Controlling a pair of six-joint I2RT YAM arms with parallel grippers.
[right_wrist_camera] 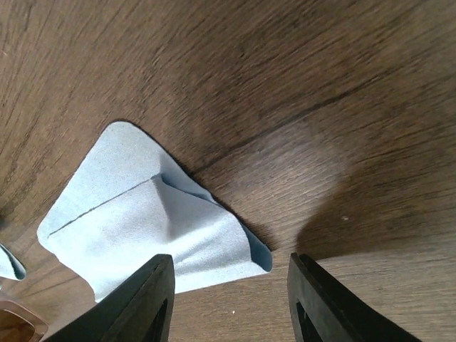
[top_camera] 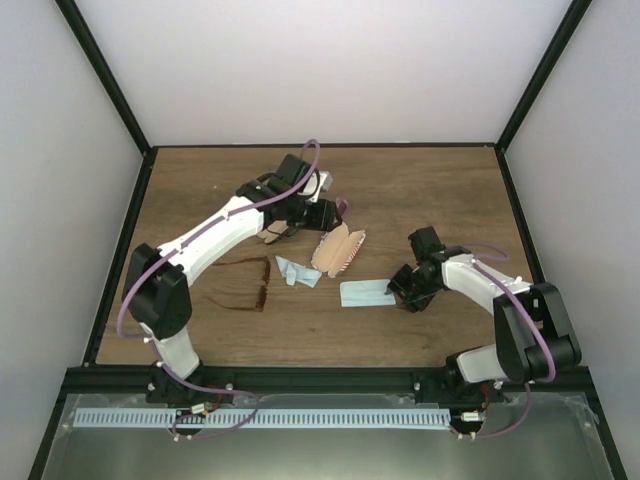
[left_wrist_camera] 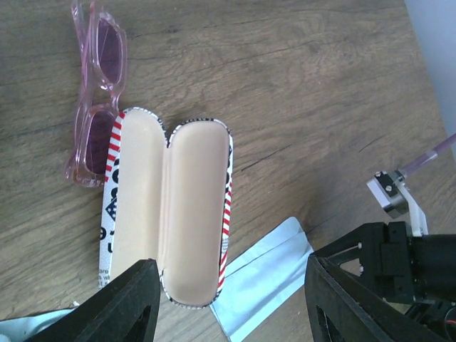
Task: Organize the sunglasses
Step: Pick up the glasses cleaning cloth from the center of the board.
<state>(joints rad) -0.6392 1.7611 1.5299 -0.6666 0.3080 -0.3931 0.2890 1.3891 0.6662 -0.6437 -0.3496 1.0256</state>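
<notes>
The left arm [top_camera: 215,235] reaches forward and to the right from its base, wrist bent downward. The left gripper [left_wrist_camera: 229,271] hovers over the open striped case [left_wrist_camera: 167,206]; its fingers are spread and hold nothing.

The right arm [top_camera: 490,285] is folded, elbow out to the right, wrist aimed left and down. The right gripper [right_wrist_camera: 231,260] sits low over a blue cloth [right_wrist_camera: 142,228] with one corner folded over; its fingers stand apart and do not pinch it.

The sunglasses [top_camera: 252,285] lie unfolded on the table [top_camera: 430,190] beside the left forearm, left of a crumpled blue cloth [top_camera: 298,272], apart from both grippers. Pink-framed glasses [left_wrist_camera: 96,92] lie against one end of the case.

The surface is dark wood grain bordered by black rails; white walls enclose three sides
</notes>
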